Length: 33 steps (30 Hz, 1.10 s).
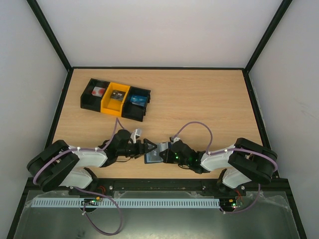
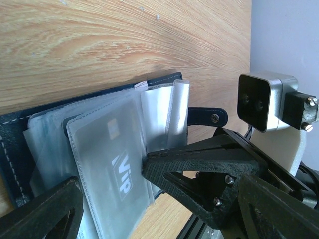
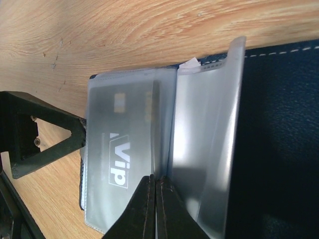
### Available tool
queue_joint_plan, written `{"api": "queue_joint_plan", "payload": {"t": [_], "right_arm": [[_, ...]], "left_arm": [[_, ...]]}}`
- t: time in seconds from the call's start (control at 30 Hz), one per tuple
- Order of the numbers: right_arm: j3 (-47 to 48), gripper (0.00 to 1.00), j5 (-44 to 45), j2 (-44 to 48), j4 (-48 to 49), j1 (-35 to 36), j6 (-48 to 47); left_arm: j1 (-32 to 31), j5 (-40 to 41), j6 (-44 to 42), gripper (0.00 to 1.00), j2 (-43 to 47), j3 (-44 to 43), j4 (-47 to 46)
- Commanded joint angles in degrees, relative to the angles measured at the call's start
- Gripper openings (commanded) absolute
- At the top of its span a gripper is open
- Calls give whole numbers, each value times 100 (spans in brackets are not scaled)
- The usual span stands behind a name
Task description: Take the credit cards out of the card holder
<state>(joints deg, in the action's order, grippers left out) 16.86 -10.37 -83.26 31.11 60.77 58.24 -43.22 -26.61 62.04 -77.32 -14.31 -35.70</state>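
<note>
The card holder (image 1: 152,156) lies open on the table between my two grippers. Its dark cover (image 2: 12,144) (image 3: 279,124) holds several frosted clear sleeves. One card printed "Vip" (image 2: 114,149) (image 3: 124,124) sits inside a sleeve and looks grey through the plastic. My left gripper (image 1: 146,148) (image 2: 112,177) is open wide, its fingers on either side of that sleeve, and one fingertip (image 2: 149,164) touches the sleeve's edge. My right gripper (image 1: 164,152) (image 3: 155,185) is shut at the edge of the same sleeve, beside a neighbouring clear sleeve (image 3: 209,139), which stands up from the cover.
A row of black and yellow bins (image 1: 115,98) stands at the back left, one holding a red-and-white item (image 1: 97,92). The holder's snap strap (image 2: 207,117) sticks out sideways. The right wrist camera (image 2: 259,102) is close to my left fingers. The table's near edge lies just in front of both grippers.
</note>
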Motion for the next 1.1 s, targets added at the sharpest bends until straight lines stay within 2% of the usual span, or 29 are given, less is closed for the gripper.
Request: {"api": "queue_joint_plan", "payload": {"t": [0.0,0.13,0.27,0.77,1.07], "right_arm": [[14,2,118,0,-38,8,-63],[-24,2,127,-7,11,7,-41],[-24,2,145,-13,21,5,-36],[-40,6,203,33,1,11,-36],[74,11,433,597,-712,8,-222]], "left_arm": [[-63,-49,17,86,-138,-18,-243],[-59,-92,27,85,-185,-59,-283],[-69,-227,70,75,-233,-88,-457],[-66,-148,3,48,-235,-90,-380],[-72,-58,-63,27,-357,-151,-222]]}}
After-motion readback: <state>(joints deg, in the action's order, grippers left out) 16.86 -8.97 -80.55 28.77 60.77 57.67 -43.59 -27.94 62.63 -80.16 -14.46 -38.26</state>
